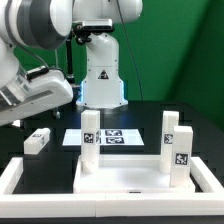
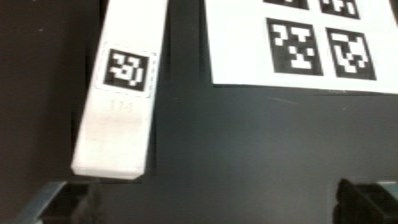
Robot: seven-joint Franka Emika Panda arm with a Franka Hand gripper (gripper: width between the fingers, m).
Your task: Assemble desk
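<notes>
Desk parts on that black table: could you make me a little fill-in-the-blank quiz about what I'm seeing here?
1. In the exterior view, ___ white legs stand upright on the tabletop panel.
2. One loose leg lies flat on the ___ table, apart from the panel.
3. In the wrist view, the gripper hangs over that loose leg with its jaws ___, holding nothing.

Missing words: three; black; open.

Smooth white plastic leg (image 2: pixel 121 95) (faintly glossy), matt black table (image 2: pixel 231 140)
</notes>
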